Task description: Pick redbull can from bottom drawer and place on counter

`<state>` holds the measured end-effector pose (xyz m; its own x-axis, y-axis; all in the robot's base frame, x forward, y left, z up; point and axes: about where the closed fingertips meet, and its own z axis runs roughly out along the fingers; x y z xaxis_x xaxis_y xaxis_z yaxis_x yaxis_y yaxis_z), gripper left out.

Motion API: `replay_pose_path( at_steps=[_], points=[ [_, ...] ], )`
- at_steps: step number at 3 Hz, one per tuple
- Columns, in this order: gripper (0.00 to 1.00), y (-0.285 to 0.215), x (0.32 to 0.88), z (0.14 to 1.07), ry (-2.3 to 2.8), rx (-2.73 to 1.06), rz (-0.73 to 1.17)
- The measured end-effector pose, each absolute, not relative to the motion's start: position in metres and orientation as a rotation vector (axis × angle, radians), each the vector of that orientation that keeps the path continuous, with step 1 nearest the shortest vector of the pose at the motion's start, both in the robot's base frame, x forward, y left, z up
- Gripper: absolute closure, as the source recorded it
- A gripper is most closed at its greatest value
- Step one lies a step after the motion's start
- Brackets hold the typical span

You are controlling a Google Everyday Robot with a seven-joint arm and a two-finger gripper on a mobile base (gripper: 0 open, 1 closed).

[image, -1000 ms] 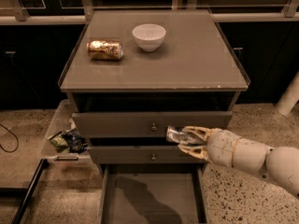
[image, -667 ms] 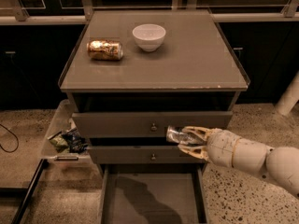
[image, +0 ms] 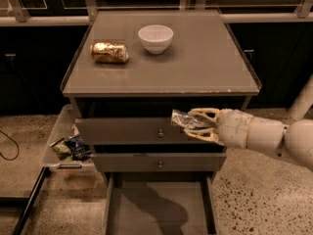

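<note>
My gripper [image: 191, 124] reaches in from the right on a white arm and is shut on the redbull can [image: 184, 120], a slim silver can held on its side. It hangs in front of the top brass-knobbed drawer, just below the counter's front edge. The counter [image: 205, 62] is the flat grey-brown cabinet top with a pale edge. The bottom drawer [image: 159, 207] is pulled open below, its floor bare with a shadow on it.
A fat gold-orange can [image: 109, 53] lies on its side at the counter's left and a white bowl [image: 155, 38] stands behind the middle. A clear tray [image: 63, 143] with snack bags sits left of the cabinet. A dark cable lies at far left.
</note>
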<state>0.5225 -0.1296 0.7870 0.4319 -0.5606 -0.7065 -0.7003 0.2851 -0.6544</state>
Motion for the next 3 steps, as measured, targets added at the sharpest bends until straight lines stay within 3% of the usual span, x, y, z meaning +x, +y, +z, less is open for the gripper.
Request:
replay_pose_path(
  at_steps=[3],
  points=[
    [1.0,-0.142,0.628,0.924,1.233,-1.223,0.331]
  ],
)
